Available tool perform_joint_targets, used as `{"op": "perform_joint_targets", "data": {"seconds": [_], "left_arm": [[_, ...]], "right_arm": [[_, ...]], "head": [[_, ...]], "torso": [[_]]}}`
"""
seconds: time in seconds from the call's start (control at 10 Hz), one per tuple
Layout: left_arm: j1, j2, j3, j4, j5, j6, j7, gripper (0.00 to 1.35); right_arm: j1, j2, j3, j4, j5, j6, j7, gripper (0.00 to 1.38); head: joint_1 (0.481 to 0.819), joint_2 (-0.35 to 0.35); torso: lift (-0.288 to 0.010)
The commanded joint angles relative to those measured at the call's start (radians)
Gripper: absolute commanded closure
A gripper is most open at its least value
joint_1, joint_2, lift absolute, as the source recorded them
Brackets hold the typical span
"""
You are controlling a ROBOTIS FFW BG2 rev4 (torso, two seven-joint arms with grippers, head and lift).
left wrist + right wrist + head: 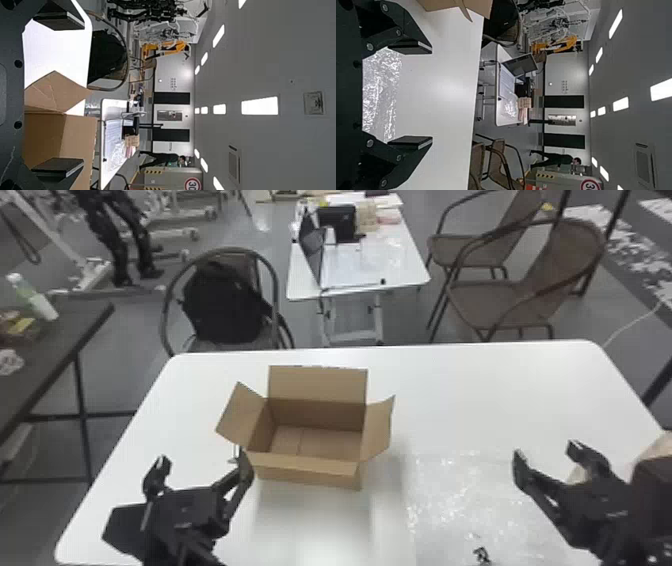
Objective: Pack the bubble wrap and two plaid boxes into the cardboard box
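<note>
In the head view my left gripper (pixel 202 462) stands open just left of the cardboard box (pixel 304 464), one finger close to its front left corner. The box is upright, flaps spread, its visible floor bare. Bubble wrap (pixel 450 500) lies flat on the table to the right of it. My right gripper (pixel 547 455), also open, is over the wrap's right side. In the left wrist view, the open left gripper (pixel 71 95) has the box (pixel 43 130) beyond it. The right wrist view has the right gripper (pixel 421 95) open, with bubble wrap (pixel 379 91) between its fingers' bases.
The white table (pixel 500 390) has a dark brown and beige object (pixel 655 445) at its right edge, partly behind the right arm; I cannot tell what it is. Beyond the far edge stand chairs (pixel 480 300) and a smaller table (pixel 370 265). A dark table (pixel 85 320) is at left.
</note>
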Motion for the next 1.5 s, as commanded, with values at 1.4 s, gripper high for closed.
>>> {"op": "perform_joint_targets", "data": {"seconds": [1.4], "left_arm": [[-0.149, -0.006, 0.174, -0.031, 0.19, 0.43, -0.209, 0.09]], "right_arm": [[-0.016, 0.0, 0.0, 0.016, -0.001, 0.0, 0.024, 0.46]], "head": [[0.695, 0.185]], "torso": [[-0.049]]}}
